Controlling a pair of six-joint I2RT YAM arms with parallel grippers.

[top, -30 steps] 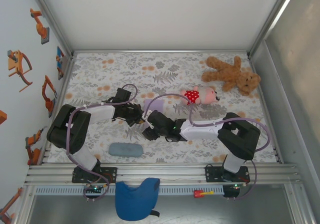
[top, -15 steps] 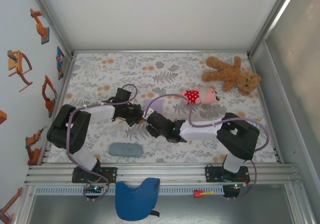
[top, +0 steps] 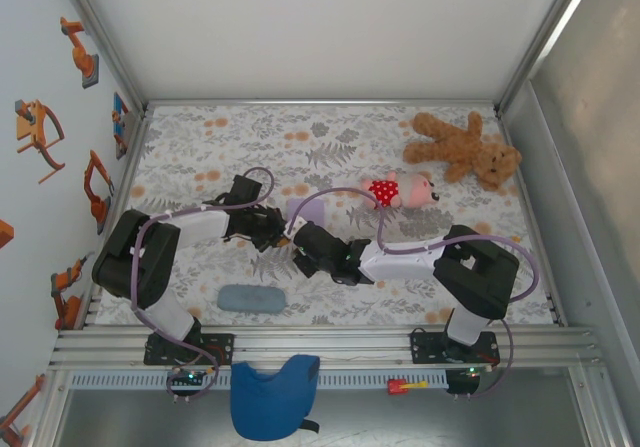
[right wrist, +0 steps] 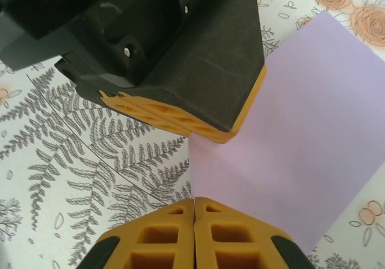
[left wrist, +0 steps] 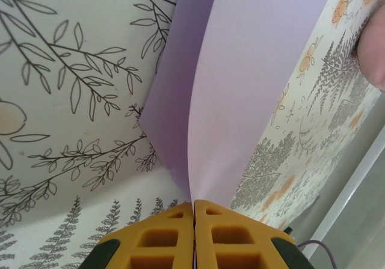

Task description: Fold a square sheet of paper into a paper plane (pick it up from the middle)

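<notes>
The square sheet of paper (top: 306, 210), pale lavender, lies mid-table with its near edge lifted. Both grippers meet at that edge. My left gripper (top: 282, 234) is shut on the paper (left wrist: 240, 88), which rises from the closed yellow jaws (left wrist: 194, 204) in a bent, two-layered curve. My right gripper (top: 298, 239) is shut on the same edge of the sheet (right wrist: 307, 142), a short way from the left gripper's fingers (right wrist: 180, 121). The right gripper's (right wrist: 194, 201) yellow pads press together with the paper's edge running into them. The far part of the sheet rests on the floral cloth.
A brown teddy bear (top: 465, 147) lies at the back right and a pink doll in a red dress (top: 400, 190) just right of the paper. A grey-blue oblong pad (top: 251, 298) sits near the front left. A blue cloth piece (top: 272, 395) hangs over the front rail.
My right gripper has closed from open onto the paper's edge and edged slightly toward the left gripper. The left gripper keeps its hold in the same place.
</notes>
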